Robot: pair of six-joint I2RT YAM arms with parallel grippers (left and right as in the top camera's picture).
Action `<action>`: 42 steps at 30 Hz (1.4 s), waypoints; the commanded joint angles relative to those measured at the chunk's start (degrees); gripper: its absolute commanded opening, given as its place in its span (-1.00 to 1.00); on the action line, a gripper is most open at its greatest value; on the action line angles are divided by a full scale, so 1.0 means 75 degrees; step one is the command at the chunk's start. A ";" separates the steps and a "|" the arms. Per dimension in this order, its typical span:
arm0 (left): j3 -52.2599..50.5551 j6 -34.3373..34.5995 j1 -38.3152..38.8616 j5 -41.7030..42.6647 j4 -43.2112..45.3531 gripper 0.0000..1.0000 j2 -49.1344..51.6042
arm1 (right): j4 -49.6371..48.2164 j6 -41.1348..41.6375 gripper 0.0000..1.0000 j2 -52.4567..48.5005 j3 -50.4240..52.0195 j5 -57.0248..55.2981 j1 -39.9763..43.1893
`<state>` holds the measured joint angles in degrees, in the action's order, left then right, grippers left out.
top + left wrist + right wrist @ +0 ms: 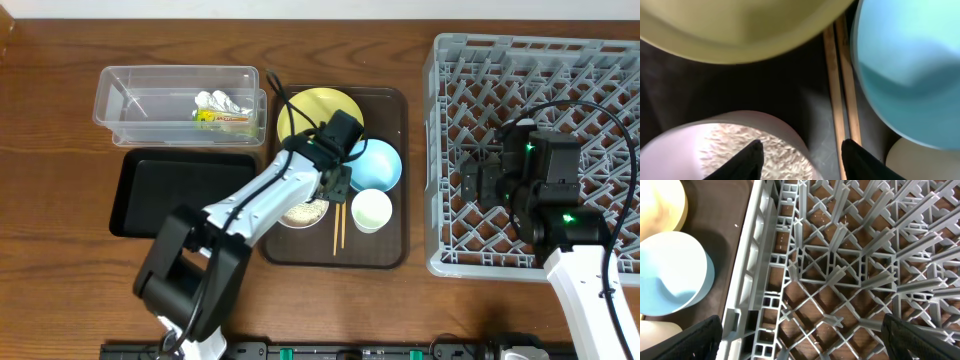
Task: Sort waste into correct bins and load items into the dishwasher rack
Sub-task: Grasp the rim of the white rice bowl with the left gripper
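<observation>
My left gripper (338,185) (802,150) is open, low over the brown serving tray. One finger is over the white bowl with pinkish outside (303,213) (685,145), which holds rice-like crumbs (790,155). The other finger is over the wooden chopsticks (338,232) (840,80). Around it are the yellow plate (310,110) (740,25), light blue bowl (380,165) (910,65) and pale cup (371,210) (920,160). The tissue (218,102) and green-and-orange wrapper (225,118) lie in the clear container (150,95). My right gripper (470,180) (800,330) is open and empty over the grey rack (540,70) (840,255).
The black tray (180,190) lies below the clear container, left of the brown serving tray (385,250). The rack's left wall (752,280) stands beside the serving tray. Cables hang from both arms.
</observation>
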<state>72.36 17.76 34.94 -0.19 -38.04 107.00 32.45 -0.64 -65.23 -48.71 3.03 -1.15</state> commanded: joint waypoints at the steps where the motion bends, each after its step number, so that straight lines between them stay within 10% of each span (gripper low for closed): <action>1: -0.0026 -0.0073 0.0032 -0.0038 -0.0041 0.01 0.0280 | 0.0020 0.0058 0.99 -0.0006 -0.0134 0.0032 -0.0052; 12: -0.0026 0.0064 0.0032 0.0134 -0.0044 -0.88 0.0423 | 0.0017 0.0055 0.99 -0.0006 -0.0134 0.0032 -0.0052; 32: -0.0023 0.0009 -0.1259 0.0230 -0.0688 -0.88 -0.2002 | 0.0020 0.0055 0.98 -0.0006 -0.0134 0.0032 -0.0052; 42: -0.0367 -0.0970 -0.4380 0.4351 -0.0886 -0.88 -0.1830 | 0.0023 0.0055 0.98 -0.0006 -0.0134 0.0032 -0.0052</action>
<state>71.31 15.68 7.35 18.46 -44.66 92.29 32.49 -0.64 -65.23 -48.71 3.03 -1.15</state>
